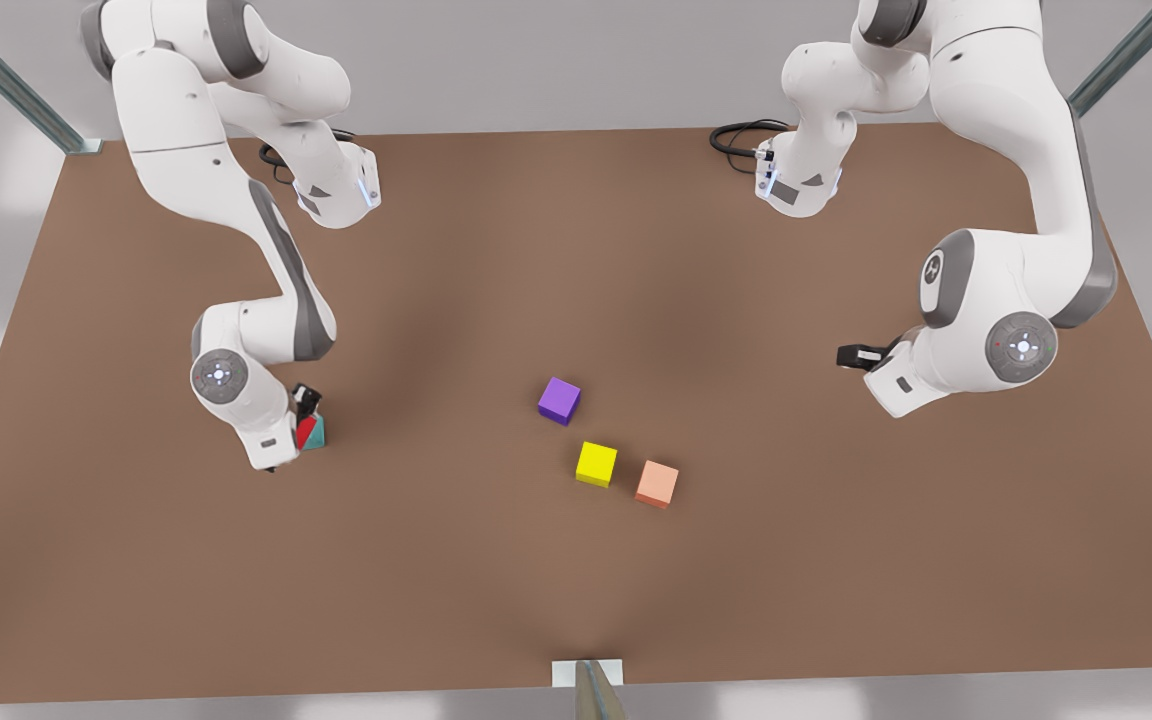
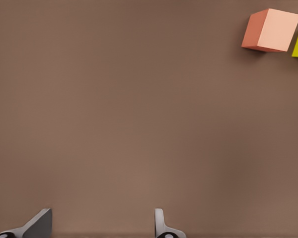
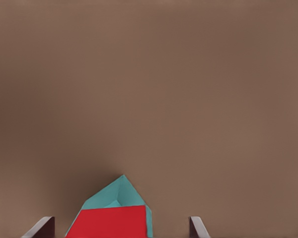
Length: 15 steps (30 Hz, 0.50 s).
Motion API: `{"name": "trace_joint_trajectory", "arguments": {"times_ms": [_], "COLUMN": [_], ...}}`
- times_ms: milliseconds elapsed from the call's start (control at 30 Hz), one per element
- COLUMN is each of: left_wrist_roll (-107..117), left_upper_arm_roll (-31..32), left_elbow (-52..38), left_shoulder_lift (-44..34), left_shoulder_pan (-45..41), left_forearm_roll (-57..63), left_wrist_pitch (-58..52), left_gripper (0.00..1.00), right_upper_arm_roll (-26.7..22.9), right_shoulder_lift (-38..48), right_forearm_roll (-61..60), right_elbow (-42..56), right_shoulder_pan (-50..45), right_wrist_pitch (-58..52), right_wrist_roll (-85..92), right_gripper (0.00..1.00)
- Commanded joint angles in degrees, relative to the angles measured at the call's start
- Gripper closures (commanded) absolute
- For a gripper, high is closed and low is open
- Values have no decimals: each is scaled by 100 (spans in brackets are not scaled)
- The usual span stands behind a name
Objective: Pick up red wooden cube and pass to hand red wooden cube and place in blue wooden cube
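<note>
The red wooden cube (image 3: 109,222) is seen resting on top of the blue wooden cube (image 3: 115,192), tilted a bit vs. it, on the brown table (image 1: 436,560). The right gripper (image 3: 121,229) is placed around the red cube w/ fingers spread wide; gaps are seen on both sides, so nothing is gripped. In the front view, this stack (image 1: 311,431) sits well to the left of the purple cube (image 1: 559,400). The yellow cube (image 1: 596,464) and peach cube (image 1: 657,484) are found just beside the purple one. The left gripper (image 2: 102,229) is held open and empty, far to the front view's right of the purple cube, well away from the peach cube.
</note>
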<state>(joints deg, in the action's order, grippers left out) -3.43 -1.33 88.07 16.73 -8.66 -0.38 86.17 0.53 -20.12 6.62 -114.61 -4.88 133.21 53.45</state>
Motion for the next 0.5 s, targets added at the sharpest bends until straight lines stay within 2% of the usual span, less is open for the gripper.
{"name": "trace_joint_trajectory", "arguments": {"times_ms": [0,100,167,233,333,467], "left_wrist_roll": [149,149,149,149,149,149], "left_upper_arm_roll": [1,1,1,1,10,10], "left_elbow": [0,0,0,0,0,0], "left_shoulder_lift": [-3,6,6,6,-20,-29], "left_shoulder_pan": [4,4,4,4,-4,4], "left_forearm_roll": [3,3,3,3,3,3], "left_wrist_pitch": [14,14,14,6,-30,-38], "left_gripper": [0,0,0,0,0,0], "right_upper_arm_roll": [9,0,-9,-9,-62,-228], "right_shoulder_lift": [-9,-422,-519,-291,447,1186], "right_forearm_roll": [-231,-1391,-1330,-812,-741,-627], "right_elbow": [307,1906,2689,2856,3454,3384], "right_shoulder_pan": [-31,-163,-461,-628,-611,-119], "right_wrist_pitch": [-541,-1947,-3108,-3626,-4917,-5393], "right_wrist_roll": [-247,-702,-4050,-6416,-6251,-5362], "right_gripper": [0,0,0,0,0,0]}}
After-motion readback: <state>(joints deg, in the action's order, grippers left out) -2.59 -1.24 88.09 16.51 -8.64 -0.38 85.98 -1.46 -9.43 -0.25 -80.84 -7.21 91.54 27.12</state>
